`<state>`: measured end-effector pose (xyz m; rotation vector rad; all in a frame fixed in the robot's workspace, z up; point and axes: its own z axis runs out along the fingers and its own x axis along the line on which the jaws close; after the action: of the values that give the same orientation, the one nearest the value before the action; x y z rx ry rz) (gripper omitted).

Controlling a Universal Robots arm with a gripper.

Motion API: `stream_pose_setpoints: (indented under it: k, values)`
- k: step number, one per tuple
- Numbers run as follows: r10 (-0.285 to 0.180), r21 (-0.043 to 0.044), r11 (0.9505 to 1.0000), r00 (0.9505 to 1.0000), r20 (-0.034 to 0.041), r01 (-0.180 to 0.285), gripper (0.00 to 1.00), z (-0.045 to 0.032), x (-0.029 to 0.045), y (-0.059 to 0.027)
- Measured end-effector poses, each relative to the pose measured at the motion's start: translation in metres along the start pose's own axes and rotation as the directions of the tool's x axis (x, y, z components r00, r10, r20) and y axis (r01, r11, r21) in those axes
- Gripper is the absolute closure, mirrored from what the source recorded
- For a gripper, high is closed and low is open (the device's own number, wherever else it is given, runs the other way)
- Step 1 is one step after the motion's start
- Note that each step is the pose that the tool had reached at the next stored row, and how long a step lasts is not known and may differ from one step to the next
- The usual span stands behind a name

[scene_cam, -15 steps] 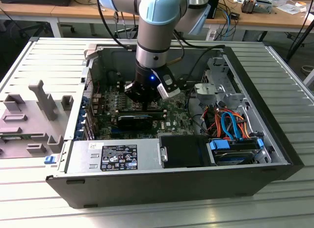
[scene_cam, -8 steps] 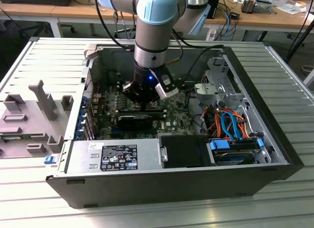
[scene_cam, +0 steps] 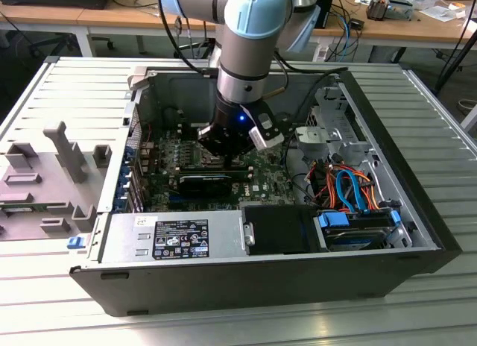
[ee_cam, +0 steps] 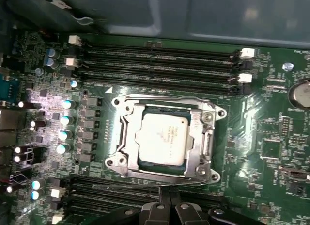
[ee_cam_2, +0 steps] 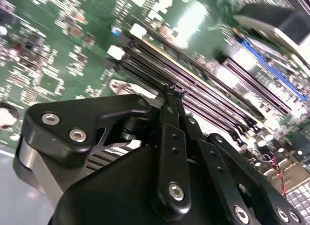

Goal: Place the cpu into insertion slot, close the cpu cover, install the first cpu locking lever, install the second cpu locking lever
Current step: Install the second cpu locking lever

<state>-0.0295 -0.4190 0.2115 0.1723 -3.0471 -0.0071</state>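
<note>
In the first wrist view the cpu (ee_cam: 162,139) lies flat in the insertion slot (ee_cam: 145,164) on the green board (ee_cam: 271,118). The silvery cpu cover (ee_cam: 195,137) is down over it, framing the chip. Thin wire levers run along two opposite sides of the socket (ee_cam: 160,96) (ee_cam: 145,185). My gripper (ee_cam: 169,201) is just off the socket's edge by one of those levers, its black fingers pressed together. The second wrist view shows the gripper (ee_cam_2: 173,91) shut, tips meeting above the board. In the exterior view the gripper (scene_cam: 227,146) reaches down into the open computer case (scene_cam: 417,212).
Long black memory slots (ee_cam: 160,60) flank the socket on both sides. A row of capacitors (ee_cam: 65,123) stands beside it. In the case sit a power supply box (scene_cam: 171,238), a drive with blue clips (scene_cam: 350,223) and orange cables (scene_cam: 339,178). A grey fixture plate (scene_cam: 52,174) lies outside.
</note>
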Motion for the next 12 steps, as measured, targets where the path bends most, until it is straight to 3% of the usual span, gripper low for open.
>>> stream_pose_setpoints:
  k: [12]
  values:
    - [-0.002,-0.0053,1.0,0.9999,-0.0136,0.002,0.89,-0.0023,-0.0264,-0.0029]
